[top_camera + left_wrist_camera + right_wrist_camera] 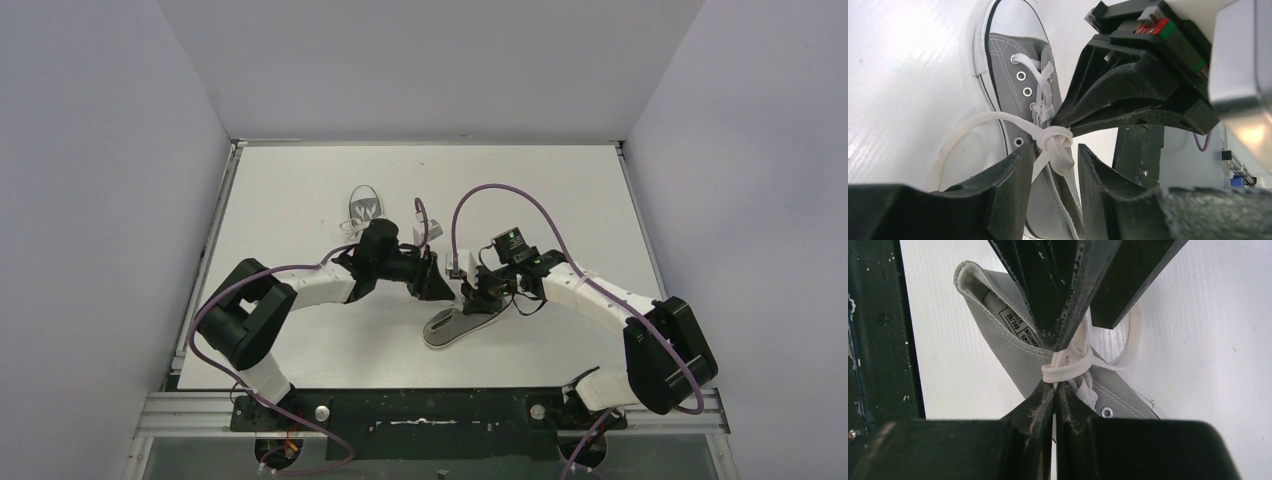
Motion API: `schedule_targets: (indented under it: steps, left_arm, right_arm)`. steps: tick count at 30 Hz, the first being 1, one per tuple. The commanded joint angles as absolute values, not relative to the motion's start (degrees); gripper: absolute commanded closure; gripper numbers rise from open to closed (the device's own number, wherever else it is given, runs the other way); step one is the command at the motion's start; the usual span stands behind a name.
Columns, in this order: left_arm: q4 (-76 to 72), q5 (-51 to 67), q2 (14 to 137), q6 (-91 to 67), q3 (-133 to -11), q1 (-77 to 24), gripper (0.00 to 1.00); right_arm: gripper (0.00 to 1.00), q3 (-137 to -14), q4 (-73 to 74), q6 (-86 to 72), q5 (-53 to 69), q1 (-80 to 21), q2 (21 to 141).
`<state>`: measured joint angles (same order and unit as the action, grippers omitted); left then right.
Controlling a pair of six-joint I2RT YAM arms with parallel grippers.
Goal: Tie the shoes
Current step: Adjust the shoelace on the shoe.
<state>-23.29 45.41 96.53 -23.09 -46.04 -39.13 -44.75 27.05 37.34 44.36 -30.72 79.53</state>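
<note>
the right gripper (1054, 390) is pressed together on the white lace (1068, 367), pinching a bunched knot of it at the top of the lacing of the near grey shoe (998, 335). the left gripper (1057, 150) meets it from the opposite side of that shoe's knot. its fingers (1013, 190) are spread a little, with lace strands running between them, and it cannot be told whether they press on the lace. one loose loop (963, 135) arcs out from the knot onto the white counter (560, 190) beside the shoe's white sole edge. silver eyelets (1021, 76) line the shoe's upper, and a printed size label (1020, 322) shows inside its opening. seen from above, this shoe lies on the counter under both grippers, between the two arms. the second shoe (365, 208) sits well behind it and to its left, apart from both grippers.
</note>
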Motion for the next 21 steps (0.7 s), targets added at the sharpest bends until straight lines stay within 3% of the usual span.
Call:
schedule_targets:
  steps: [1, 6, 9, 12, 21]
  left_arm:
    - [-23.83, 45.94, 93.92, -22.02, -45.53, -38.95, 0.63]
    - [-23.57, 46.11, 94.33, -21.68, -45.66, -39.63, 0.62]
    - [-23.86, 46.45, 95.05, -22.03, -46.01, -39.40, 0.76]
    - [-25.35, 46.61, 95.95, -23.64, -46.33, -38.71, 0.99]
    - [-18.58, 44.73, 95.57, -25.30, -43.51, -37.28, 1.00]
  right_arm:
    - [1.00, -47.28, 26.27, 38.70, 45.70, -30.30, 79.72]
    - [1.00, -47.26, 25.80, 38.15, 45.96, -30.32, 79.86]
    - [1.00, -47.45, 26.22, 38.44, 45.88, -30.32, 80.02]
    - [1.00, -47.59, 27.29, 39.46, 45.70, -30.34, 80.18]
    - [1.00, -48.97, 41.21, 52.73, 40.06, -30.03, 80.68]
